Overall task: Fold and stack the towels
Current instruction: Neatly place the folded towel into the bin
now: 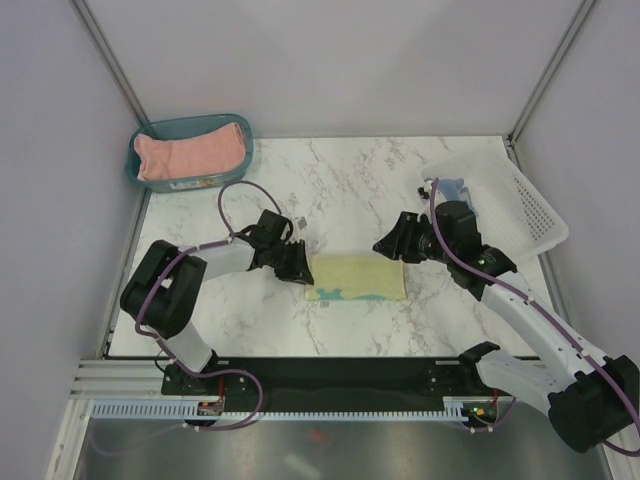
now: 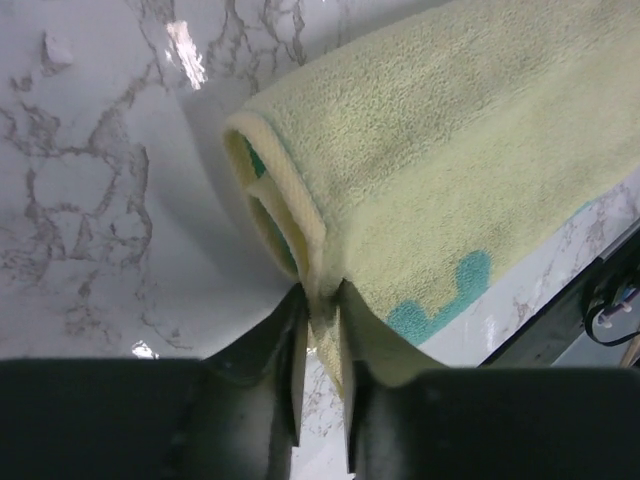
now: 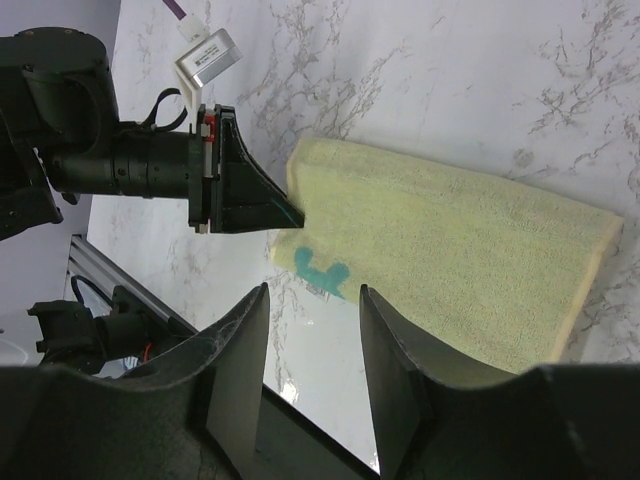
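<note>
Marble table: teal bin back-left holds pink towel; white basket at right holds blue towel. Folded yellow towel lies mid-table. Left gripper pinches its left edge; right gripper spread, empty, near its right end.

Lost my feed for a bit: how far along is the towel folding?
Done: pink towel lies folded in the teal bin. In hand: the yellow towel, folded, left claw pinching its end, right claw open. Left: blue towel in the white basket; nothing stacked.
</note>
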Motion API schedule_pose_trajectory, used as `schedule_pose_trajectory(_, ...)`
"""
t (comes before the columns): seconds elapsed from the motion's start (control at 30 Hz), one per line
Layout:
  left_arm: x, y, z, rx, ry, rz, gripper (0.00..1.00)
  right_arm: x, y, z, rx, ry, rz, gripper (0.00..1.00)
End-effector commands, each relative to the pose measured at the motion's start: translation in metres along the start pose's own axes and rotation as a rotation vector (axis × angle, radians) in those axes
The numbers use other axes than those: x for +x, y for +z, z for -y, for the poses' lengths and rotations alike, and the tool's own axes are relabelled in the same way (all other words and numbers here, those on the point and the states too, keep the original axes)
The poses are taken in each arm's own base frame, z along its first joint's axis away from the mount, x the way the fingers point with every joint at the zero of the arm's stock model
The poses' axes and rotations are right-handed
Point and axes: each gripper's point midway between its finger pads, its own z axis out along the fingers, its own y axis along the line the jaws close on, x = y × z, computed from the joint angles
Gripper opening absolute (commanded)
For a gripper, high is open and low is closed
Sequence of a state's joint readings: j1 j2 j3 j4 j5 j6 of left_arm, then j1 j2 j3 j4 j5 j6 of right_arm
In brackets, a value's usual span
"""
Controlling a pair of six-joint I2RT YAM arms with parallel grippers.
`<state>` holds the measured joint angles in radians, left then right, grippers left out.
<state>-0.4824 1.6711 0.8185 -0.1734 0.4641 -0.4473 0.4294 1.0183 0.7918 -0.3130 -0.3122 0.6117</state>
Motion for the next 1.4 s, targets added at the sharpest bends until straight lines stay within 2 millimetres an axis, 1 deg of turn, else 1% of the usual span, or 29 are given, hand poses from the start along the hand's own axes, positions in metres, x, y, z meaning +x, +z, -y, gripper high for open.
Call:
schedule_pose_trajectory(0.0, -0.002, -0.001, 0.001, -0.037, 0.009, 0.008, 0.20, -0.017, -0.006, -0.012, -0.018, -0.034, 0.049, 0.49)
schedule_pose_trajectory(0.03, -0.006, -0.003, 0.003, -0.040, 0.011, 0.019, 0.09, -0.017, -0.006, -0.011, -0.017, -0.034, 0.051, 0.49)
schedule_pose_trajectory(0.1, -0.016, -0.010, 0.010, -0.037, 0.020, 0.050, 0.02, -0.016, -0.005, -0.010, -0.013, -0.031, 0.048, 0.50)
schedule_pose_trajectory(0.23, -0.033, -0.022, 0.017, -0.062, 0.025, 0.101, 0.02, -0.015, -0.006, -0.009, -0.012, -0.034, 0.049, 0.50)
schedule_pose_trajectory(0.37, -0.043, -0.030, 0.012, -0.129, 0.003, 0.141, 0.02, -0.014, -0.007, -0.006, -0.001, -0.035, 0.055, 0.50)
schedule_pose_trajectory(0.4, -0.041, -0.029, 0.011, -0.129, 0.009, 0.127, 0.04, -0.014, -0.007, -0.007, -0.004, -0.035, 0.053, 0.50)
schedule_pose_trajectory(0.43, -0.038, -0.027, 0.010, -0.129, 0.008, 0.115, 0.12, -0.014, -0.007, -0.006, -0.004, -0.037, 0.053, 0.50)
schedule_pose_trajectory(0.47, -0.038, -0.027, 0.008, -0.138, 0.007, 0.117, 0.16, -0.014, -0.007, -0.007, -0.006, -0.036, 0.054, 0.50)
schedule_pose_trajectory(0.5, -0.037, -0.027, 0.006, -0.144, 0.000, 0.119, 0.29, -0.015, -0.008, -0.007, -0.006, -0.036, 0.057, 0.50)
schedule_pose_trajectory(0.53, -0.033, -0.025, 0.003, -0.150, -0.003, 0.117, 0.35, -0.015, -0.008, -0.008, -0.008, -0.036, 0.057, 0.50)
schedule_pose_trajectory(0.57, -0.034, -0.027, 0.002, -0.154, -0.005, 0.128, 0.45, -0.015, -0.009, -0.009, -0.009, -0.038, 0.059, 0.50)
schedule_pose_trajectory(0.6, -0.033, -0.027, 0.000, -0.161, -0.010, 0.131, 0.45, -0.016, -0.010, -0.010, -0.012, -0.037, 0.062, 0.50)
schedule_pose_trajectory(0.63, -0.030, -0.027, -0.003, -0.171, -0.020, 0.132, 0.52, -0.016, -0.011, -0.011, -0.014, -0.038, 0.063, 0.50)
schedule_pose_trajectory(0.7, -0.030, -0.029, -0.009, -0.210, -0.048, 0.150, 0.53, -0.018, -0.012, -0.013, -0.019, -0.039, 0.070, 0.50)
schedule_pose_trajectory(0.73, -0.027, -0.029, -0.013, -0.224, -0.062, 0.151, 0.56, -0.018, -0.012, -0.013, -0.021, -0.038, 0.070, 0.50)
schedule_pose_trajectory(0.8, -0.026, -0.026, -0.019, -0.256, -0.100, 0.161, 0.59, -0.019, -0.012, -0.014, -0.024, -0.036, 0.069, 0.50)
schedule_pose_trajectory(0.83, -0.024, -0.024, -0.020, -0.263, -0.104, 0.158, 0.59, -0.018, -0.012, -0.014, -0.023, -0.033, 0.065, 0.50)
schedule_pose_trajectory(0.93, -0.024, -0.014, -0.015, -0.255, -0.090, 0.157, 0.60, -0.017, -0.012, -0.013, -0.023, -0.034, 0.065, 0.50)
schedule_pose_trajectory(1.0, -0.024, -0.006, -0.006, -0.220, -0.077, 0.156, 0.60, -0.016, -0.012, -0.012, -0.022, -0.032, 0.063, 0.50)
schedule_pose_trajectory(1.1, -0.018, 0.007, 0.000, -0.196, -0.086, 0.124, 0.60, -0.013, -0.012, -0.011, -0.020, -0.033, 0.058, 0.50)
schedule_pose_trajectory(1.23, -0.008, 0.016, -0.008, -0.231, -0.124, 0.082, 0.59, -0.014, -0.015, -0.012, -0.022, -0.037, 0.066, 0.50)
schedule_pose_trajectory(1.37, -0.007, 0.019, -0.012, -0.255, -0.131, 0.073, 0.55, -0.015, -0.018, -0.014, -0.026, -0.042, 0.075, 0.50)
